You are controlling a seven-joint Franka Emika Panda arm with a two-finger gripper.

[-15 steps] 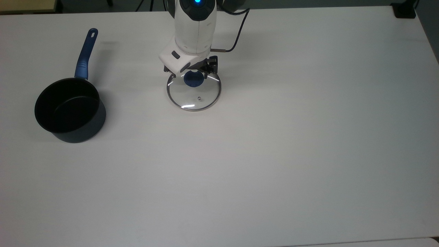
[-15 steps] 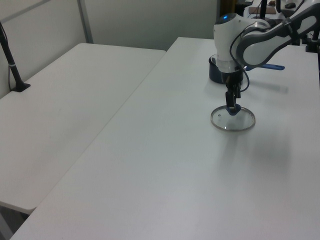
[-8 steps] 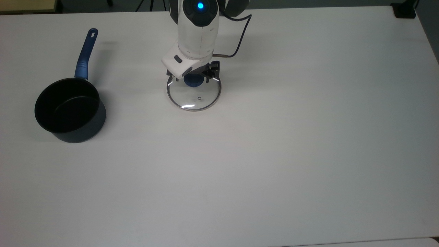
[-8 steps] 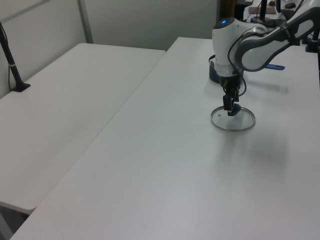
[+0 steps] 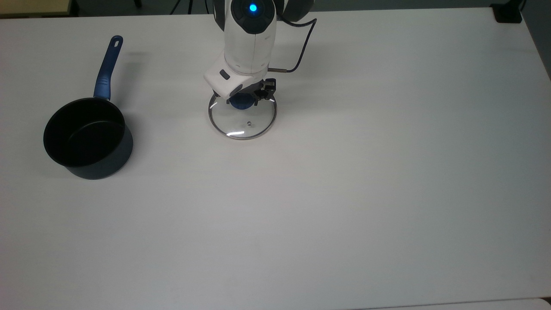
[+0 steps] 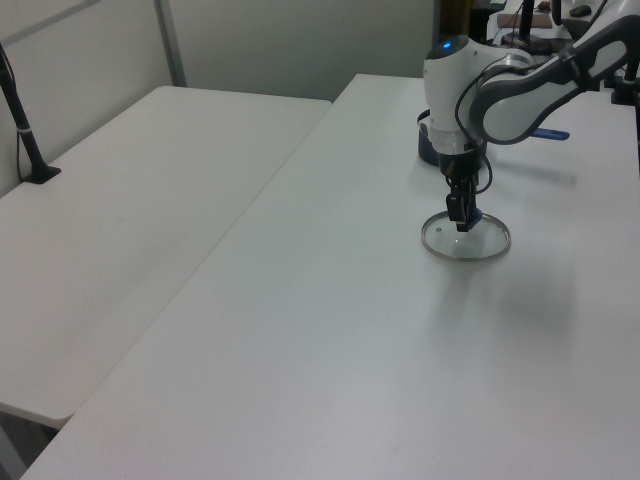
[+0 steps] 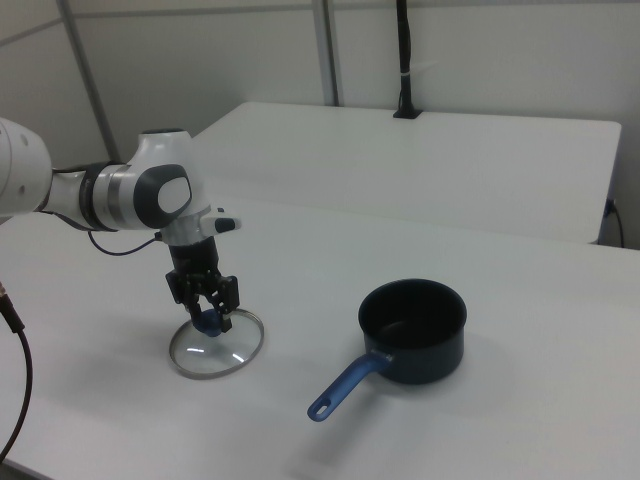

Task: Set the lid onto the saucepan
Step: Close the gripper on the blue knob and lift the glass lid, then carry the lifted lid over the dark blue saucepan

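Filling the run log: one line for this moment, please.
stage: grasping | tool: around blue knob of round glass lid | lid: on table | dark navy saucepan: uncovered

The arm (image 7: 140,195) has glossy white shells with grey joint bands, and a blue light glows on its last white segment. A thin dark cable (image 5: 303,47) loops off it, above the black two-finger gripper (image 7: 207,308).

A broad white table (image 5: 344,193) spreads across the top view, with a dark block (image 5: 508,15) on its far corner at the top view's right. In the left view a second white table (image 6: 120,220) stands beside it, a narrow gap between them, and a black post (image 6: 22,125) rises from its edge. Pale partition panels (image 7: 480,50) stand behind.
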